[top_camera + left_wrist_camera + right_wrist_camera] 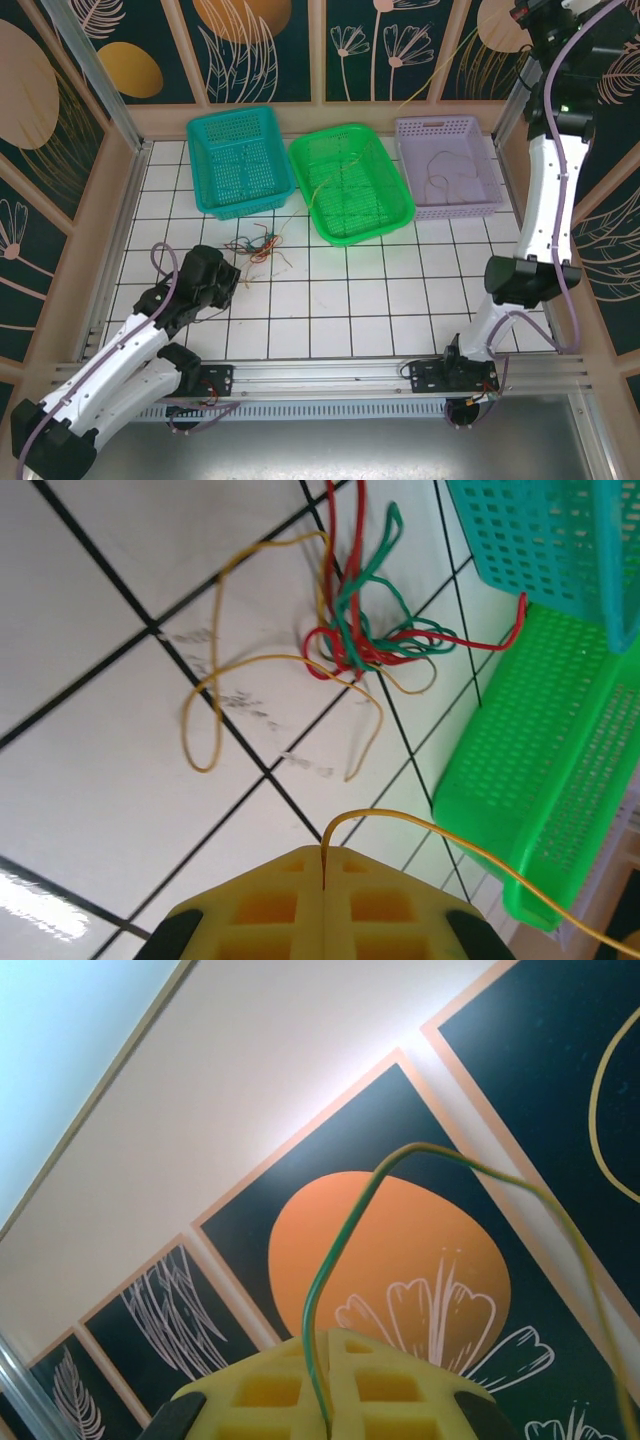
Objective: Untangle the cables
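With left fingers (290,885) nipped shut on a tan-yellow wire (480,855) low over the table (100,780) and right fingers (290,1375) clamping a greenish strand (325,1280) held high, seemingly drawing slack from the tangle (365,640) near the teal basket (240,160).

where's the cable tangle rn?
In the top view the cable tangle lies on the tiles left of centre, just in front of the teal basket and beside the green basket, close ahead of the left gripper.

On table (350,300): cables (262,245) before left basket (240,165); middle basket (350,205), right basket (435,128) alongside.
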{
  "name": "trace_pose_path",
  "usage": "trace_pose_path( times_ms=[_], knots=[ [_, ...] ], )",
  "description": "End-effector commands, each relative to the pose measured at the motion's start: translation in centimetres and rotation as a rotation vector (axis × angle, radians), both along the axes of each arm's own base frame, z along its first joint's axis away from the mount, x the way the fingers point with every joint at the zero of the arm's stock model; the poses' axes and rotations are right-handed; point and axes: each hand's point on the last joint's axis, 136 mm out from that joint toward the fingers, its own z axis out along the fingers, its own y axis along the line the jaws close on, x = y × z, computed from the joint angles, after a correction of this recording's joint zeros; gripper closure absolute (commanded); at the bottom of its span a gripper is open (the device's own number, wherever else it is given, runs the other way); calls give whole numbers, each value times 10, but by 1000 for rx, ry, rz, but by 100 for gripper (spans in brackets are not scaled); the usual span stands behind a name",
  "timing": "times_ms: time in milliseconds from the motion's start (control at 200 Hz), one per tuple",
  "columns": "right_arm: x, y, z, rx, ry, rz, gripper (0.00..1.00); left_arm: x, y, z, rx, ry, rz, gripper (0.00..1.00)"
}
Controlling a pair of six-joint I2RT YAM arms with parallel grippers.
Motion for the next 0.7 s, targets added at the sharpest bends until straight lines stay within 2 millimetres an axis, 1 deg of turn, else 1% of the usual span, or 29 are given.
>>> trace_pose_path(
  times_ms=[0, 55, 120, 200, 220, 270, 315, 335, 355, 390, 400, 410, 455, 470, 485, 490, 505, 611, 661, 676, 696],
  knots=[
    [3, -19, 10, 34, -29, -33, 100, -20, 20, -17, 99, 60, 4, 100],
    [9, -23, 8, 37, -29, -26, 100, -21, 21, -18, 107, 55, -9, 100],
    [15, -22, 4, 26, -20, -6, 100, -15, 14, -10, 106, 13, -51, 100],
    [22, -13, -5, 0, 8, 23, 100, 1, -2, 9, 115, -65, -145, 100],
    [23, -12, -7, -7, 15, 24, 100, 8, -8, 17, 120, -96, -177, 100],
    [25, -11, -11, -19, 25, 21, 100, 22, -25, 35, 135, -162, -277, 100],
    [24, -11, -10, -27, 18, 17, 100, 33, -44, 53, 148, -226, -377, 100],
    [24, -11, -10, -29, 17, 16, 100, 40, -55, 65, 146, -272, -427, 100],
    [24, -12, -9, -33, 14, 13, 100, 45, -64, 73, 158, -304, -478, 100],
    [24, -12, -8, -38, 11, 11, 100, 53, -80, 94, 172, -368, -542, 100],
    [24, -13, -8, -38, 10, 10, 100, 55, -83, 95, 178, -373, -559, 100],
    [25, -12, -8, -39, 12, 11, 100, 57, -88, 102, 180, -394, -577, 100],
    [26, -14, -9, -41, 15, 9, 100, 67, -107, 120, 184, -445, -643, 100],
    [27, -13, -10, -41, 17, 11, 100, 70, -112, 125, 183, -457, -659, 100],
    [28, -14, -11, -42, 19, 11, 100, 72, -117, 123, 183, -455, -676, 100],
    [28, -14, -11, -42, 19, 11, 100, 74, -119, 129, 180, -469, -677, 100],
    [28, -14, -11, -42, 19, 11, 100, 77, -124, 137, 172, -490, -686, 100],
    [31, -11, -14, -53, 14, 32, 100, 98, -159, 165, 104, -577, -725, 100],
    [32, -10, -13, -59, 10, 36, 100, 106, -177, 181, 69, -626, -743, 100],
    [31, -10, -13, -62, 5, 36, 100, 111, -182, 181, 64, -625, -746, 100],
    [32, -11, -13, -64, 4, 34, 100, 114, -190, 187, 50, -640, -753, 100]
  ],
)
